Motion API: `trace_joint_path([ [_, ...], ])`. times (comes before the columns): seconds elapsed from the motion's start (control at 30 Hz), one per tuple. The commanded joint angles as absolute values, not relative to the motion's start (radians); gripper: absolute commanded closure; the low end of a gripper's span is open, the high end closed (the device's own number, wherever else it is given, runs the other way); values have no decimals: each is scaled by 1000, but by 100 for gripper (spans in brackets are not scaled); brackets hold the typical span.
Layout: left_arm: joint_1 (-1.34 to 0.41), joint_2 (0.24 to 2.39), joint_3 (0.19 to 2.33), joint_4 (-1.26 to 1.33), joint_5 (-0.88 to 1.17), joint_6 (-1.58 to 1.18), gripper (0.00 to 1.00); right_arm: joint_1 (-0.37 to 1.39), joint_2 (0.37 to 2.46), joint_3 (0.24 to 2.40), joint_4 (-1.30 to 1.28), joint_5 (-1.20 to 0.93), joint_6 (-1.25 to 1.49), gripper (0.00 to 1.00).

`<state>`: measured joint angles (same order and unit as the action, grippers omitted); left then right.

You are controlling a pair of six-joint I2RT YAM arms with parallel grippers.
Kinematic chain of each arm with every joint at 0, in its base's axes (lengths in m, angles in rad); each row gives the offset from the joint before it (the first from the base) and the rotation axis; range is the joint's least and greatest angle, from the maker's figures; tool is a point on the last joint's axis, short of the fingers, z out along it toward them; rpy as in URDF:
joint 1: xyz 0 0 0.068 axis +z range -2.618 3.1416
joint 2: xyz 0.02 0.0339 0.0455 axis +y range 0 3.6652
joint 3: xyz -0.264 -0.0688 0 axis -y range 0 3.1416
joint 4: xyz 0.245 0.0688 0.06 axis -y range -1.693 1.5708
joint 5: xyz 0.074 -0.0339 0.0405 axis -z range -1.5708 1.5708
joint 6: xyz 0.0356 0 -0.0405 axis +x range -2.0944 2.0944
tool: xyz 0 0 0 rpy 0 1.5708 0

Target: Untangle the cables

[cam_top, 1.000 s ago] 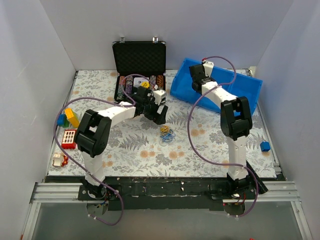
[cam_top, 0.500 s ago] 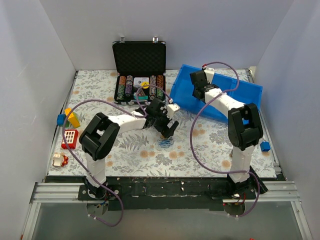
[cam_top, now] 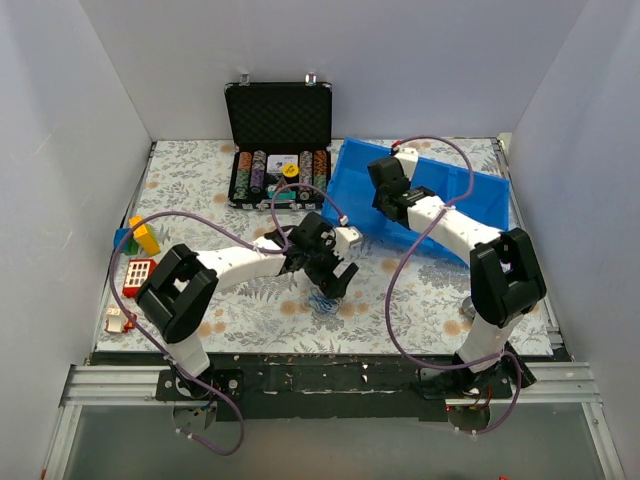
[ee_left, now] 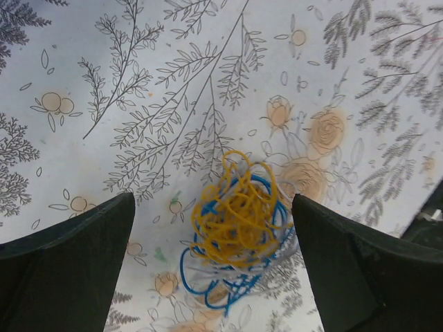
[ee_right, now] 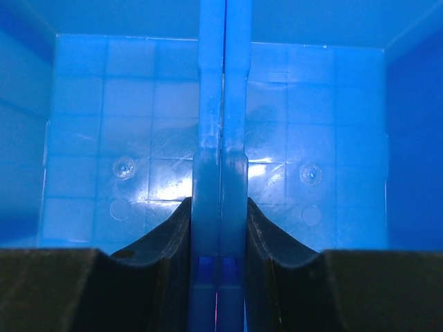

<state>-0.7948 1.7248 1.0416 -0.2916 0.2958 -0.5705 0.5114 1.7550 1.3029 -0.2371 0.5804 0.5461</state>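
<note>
Yellow, blue and pale loops of the cables [ee_left: 239,221] lie in one knotted clump on the floral cloth [ee_left: 104,104], none drawn apart, so it seems you have the whole untangling left to do. Your left gripper [ee_left: 213,204] hovers over the clump, jaws spread wide and empty, while your right gripper [ee_right: 218,204] is pinched onto a wall of the blue tray [ee_right: 104,124], well apart from it. From above the left gripper hides most of the clump, and even close up you can't count the loops or trace the pale strands underneath.
</note>
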Motion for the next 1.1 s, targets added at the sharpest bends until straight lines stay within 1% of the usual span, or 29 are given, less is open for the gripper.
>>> trace_joint_path([
  [0.0,-796,1623,1204,-467,363,-594,2,610,1625,1298,-72,702,483,99],
  [0.13,-796,1540,1373,-615,419,-581,2,702,1591,1261,-64,715,488,99],
  [0.23,-781,1473,1452,-698,378,-568,2,752,1583,1230,-31,730,474,99],
  [0.27,-776,1447,1466,-707,329,-580,2,764,1588,1226,-20,729,469,99],
  [0.33,-767,1398,1477,-701,139,-615,2,785,1600,1224,-9,729,463,99],
  [0.4,-743,1361,1477,-703,82,-597,2,816,1612,1224,20,745,451,99],
  [0.5,-700,1303,1476,-709,93,-569,2,844,1637,1245,17,759,457,99],
  [0.63,-690,1238,1491,-739,146,-526,2,853,1660,1278,2,759,500,99],
  [0.77,-684,1195,1486,-729,121,-541,2,871,1680,1310,2,781,505,99],
  [0.97,-606,1164,1522,-667,71,-594,2,903,1764,1371,2,799,532,99],
  [1.07,-583,1161,1528,-664,71,-589,2,923,1822,1434,-80,811,592,99],
])
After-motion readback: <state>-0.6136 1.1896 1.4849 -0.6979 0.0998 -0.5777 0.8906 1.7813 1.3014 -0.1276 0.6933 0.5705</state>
